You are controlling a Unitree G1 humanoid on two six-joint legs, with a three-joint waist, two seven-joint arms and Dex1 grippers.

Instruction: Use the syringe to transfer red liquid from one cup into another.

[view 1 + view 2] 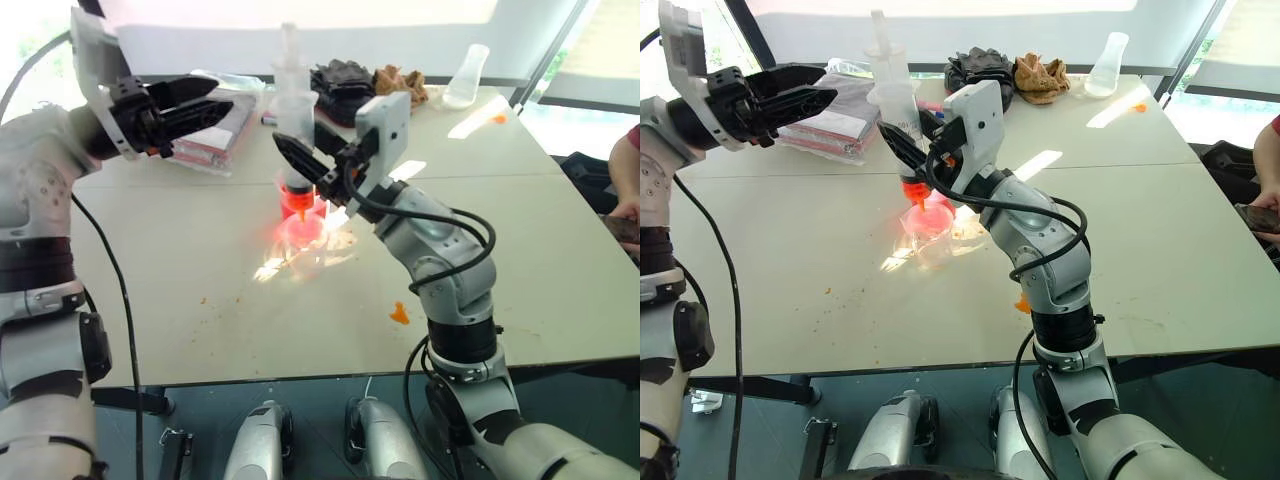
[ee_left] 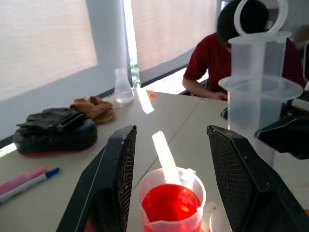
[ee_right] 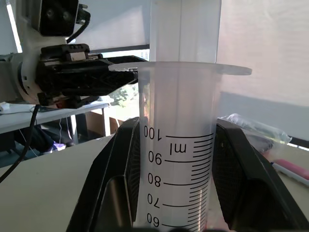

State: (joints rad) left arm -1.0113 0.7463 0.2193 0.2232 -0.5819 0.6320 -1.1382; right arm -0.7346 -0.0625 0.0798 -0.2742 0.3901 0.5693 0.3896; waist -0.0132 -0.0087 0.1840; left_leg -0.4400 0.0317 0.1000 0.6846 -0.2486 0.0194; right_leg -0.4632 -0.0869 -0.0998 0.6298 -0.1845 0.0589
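Right wrist view: syringe point(image 3: 178, 145), clear rigid plastic, light, smooth-walled and likely slippery; right tool point(image 1: 902, 148) clamped mid-barrel, upright above handled cup point(image 2: 171, 205) of red liquid point(image 2: 169, 203) on desk point(image 1: 200, 250). Left tool point(image 1: 205, 105) apart, empty.

One syringe point(image 1: 898, 105), perhaps two cups point(image 2: 171, 205).

A lab or test room: a plain pale table point(image 1: 180, 290) by big shaded windows, stained with orange splashes. Past the open left gripper point(image 2: 169, 183) sit a cup point(image 2: 170, 205) of red liquid point(image 2: 169, 203), a conical flask point(image 2: 123, 87), gloves point(image 2: 53, 128) and a marker point(image 2: 29, 183). A graduated syringe point(image 3: 178, 159) stands between the right gripper's point(image 3: 176, 193) jaws. A person point(image 2: 227, 63) sits beyond.
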